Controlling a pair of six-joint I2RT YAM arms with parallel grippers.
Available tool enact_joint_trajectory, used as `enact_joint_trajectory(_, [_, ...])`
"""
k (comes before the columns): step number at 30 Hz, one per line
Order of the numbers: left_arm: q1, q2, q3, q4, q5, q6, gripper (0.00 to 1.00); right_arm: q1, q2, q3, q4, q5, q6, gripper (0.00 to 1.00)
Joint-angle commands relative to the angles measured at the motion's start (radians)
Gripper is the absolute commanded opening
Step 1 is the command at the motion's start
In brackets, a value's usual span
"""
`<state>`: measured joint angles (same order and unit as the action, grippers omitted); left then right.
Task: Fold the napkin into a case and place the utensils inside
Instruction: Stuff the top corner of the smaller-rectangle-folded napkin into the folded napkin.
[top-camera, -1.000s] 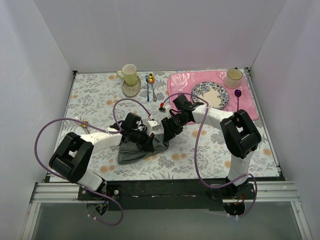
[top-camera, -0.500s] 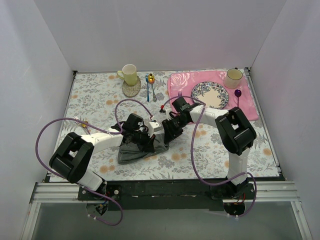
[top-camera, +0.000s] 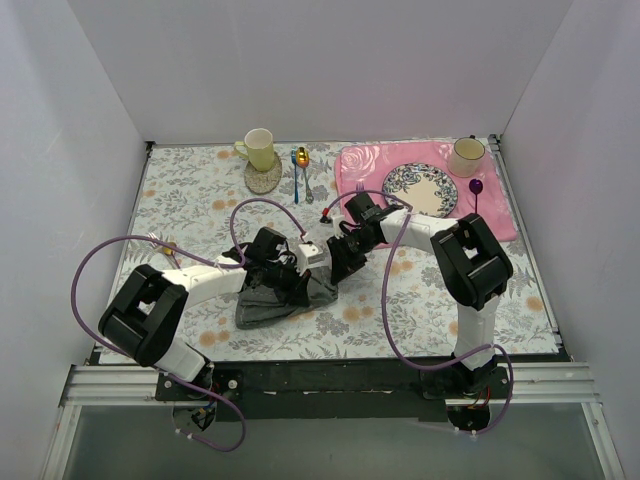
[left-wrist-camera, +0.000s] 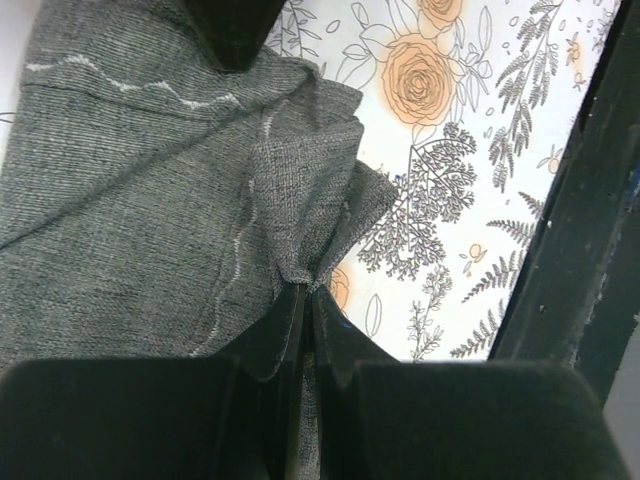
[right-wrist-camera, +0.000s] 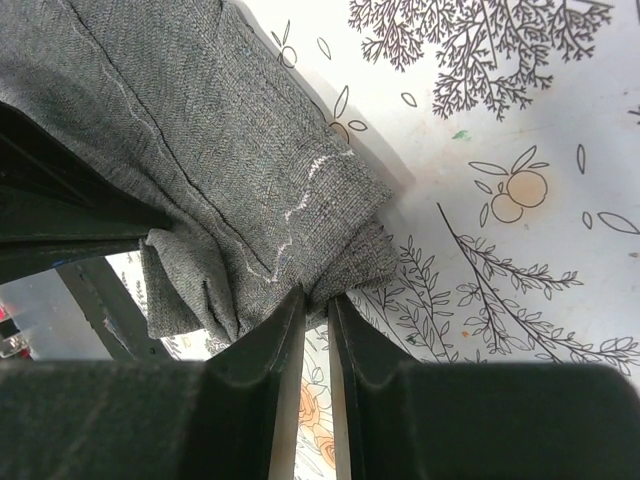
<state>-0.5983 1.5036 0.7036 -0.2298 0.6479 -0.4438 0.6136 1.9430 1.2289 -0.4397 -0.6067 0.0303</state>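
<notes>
Two hands clamped on one napkin (top-camera: 268, 308)

Both are closed on bunched cloth: the left hand (left-wrist-camera: 305, 295) and the right hand (right-wrist-camera: 315, 300) each pinch a fold of the grey napkin. From above, the arms hide its far part. It lies toward 7 o'clock on the counter (top-camera: 420, 310), near the front edge.

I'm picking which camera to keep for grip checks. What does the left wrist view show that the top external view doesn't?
Only left wrist: the left gripper shut on a puckered fold of the napkin, with its white stitching clear. Only top external: the cup, plate and pink placemat. Both: the grey napkin lying on the floral tablecloth, and at least part of the right gripper.
</notes>
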Motion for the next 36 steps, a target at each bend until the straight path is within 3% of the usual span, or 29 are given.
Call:
enact_joint_trajectory(1, [0.0,-0.048,0.048,-0.031,0.084,-0.045,0.0,-0.005,-0.024,-0.006,0.035,0.025,-0.061,0.22])
enact_joint_trajectory(16, [0.117,0.141,0.131,-0.14,0.211,-0.136,0.0,-0.002,-0.062,-0.011,0.053,0.088,-0.141,0.29])
enact_joint_trajectory(25, [0.123,0.205,0.169,-0.18,0.22,-0.121,0.0,0.009,-0.197,-0.034,0.131,0.013,-0.153,0.34])
enact_joint_trajectory(36, [0.153,0.247,0.186,-0.192,0.245,-0.136,0.0,0.126,-0.223,-0.091,0.242,0.114,-0.302,0.3])
